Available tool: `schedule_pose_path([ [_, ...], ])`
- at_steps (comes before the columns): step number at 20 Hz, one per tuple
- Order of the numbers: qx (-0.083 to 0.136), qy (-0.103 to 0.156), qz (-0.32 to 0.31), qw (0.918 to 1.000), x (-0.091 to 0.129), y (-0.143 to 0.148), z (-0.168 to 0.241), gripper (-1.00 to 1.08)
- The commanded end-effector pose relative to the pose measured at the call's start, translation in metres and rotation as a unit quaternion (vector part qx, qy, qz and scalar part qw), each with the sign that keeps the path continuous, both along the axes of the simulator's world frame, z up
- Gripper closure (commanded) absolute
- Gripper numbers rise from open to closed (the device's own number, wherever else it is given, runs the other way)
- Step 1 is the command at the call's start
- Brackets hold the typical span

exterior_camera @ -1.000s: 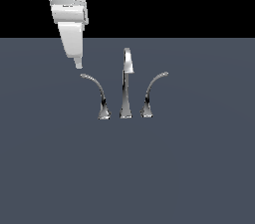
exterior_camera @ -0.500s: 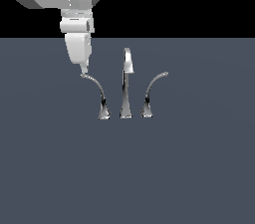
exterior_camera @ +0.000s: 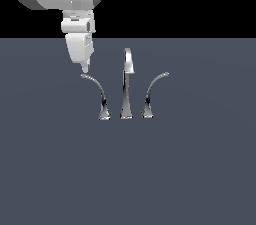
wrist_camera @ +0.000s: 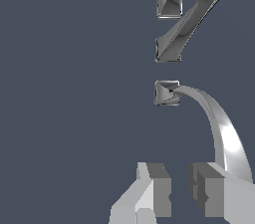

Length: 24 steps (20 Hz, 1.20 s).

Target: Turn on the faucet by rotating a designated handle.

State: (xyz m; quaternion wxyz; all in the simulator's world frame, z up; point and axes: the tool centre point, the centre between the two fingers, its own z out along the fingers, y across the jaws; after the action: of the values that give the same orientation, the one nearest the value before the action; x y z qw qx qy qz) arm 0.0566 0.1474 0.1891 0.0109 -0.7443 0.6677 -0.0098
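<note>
My gripper point(exterior_camera: 84, 69) hung jaws slightly apart, empty, just above the handle point(exterior_camera: 96, 90) tip at the faucet's point(exterior_camera: 126, 85) exterior-view left; I feared the fingers point(wrist_camera: 154, 193) glancing off that slick curve.

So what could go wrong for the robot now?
The fingers sit right at the thin tip of the handle, with a small gap between them. In the wrist view the lever's end lies beside one finger rather than between them, so a push may slip off the smooth curved chrome. If the arm slides sideways, it might also bump the tall spout standing close by. I can't tell whether anything is touching yet.
</note>
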Motion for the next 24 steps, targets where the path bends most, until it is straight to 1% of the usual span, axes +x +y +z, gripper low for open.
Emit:
schedule_pose_path([
  [1,0.0,0.001,-0.001,1.0,-0.003,0.0,-0.001,1.08],
  [14,-0.001,0.014,-0.008,0.9999,-0.05,0.004,-0.019,1.08],
  [15,-0.001,0.014,-0.008,0.9999,-0.05,0.004,-0.019,1.08],
  [16,0.001,0.001,-0.011,0.9999,-0.037,0.002,-0.009,1.08],
  [24,0.0,0.007,-0.01,0.9999,-0.062,-0.008,-0.013,1.08],
])
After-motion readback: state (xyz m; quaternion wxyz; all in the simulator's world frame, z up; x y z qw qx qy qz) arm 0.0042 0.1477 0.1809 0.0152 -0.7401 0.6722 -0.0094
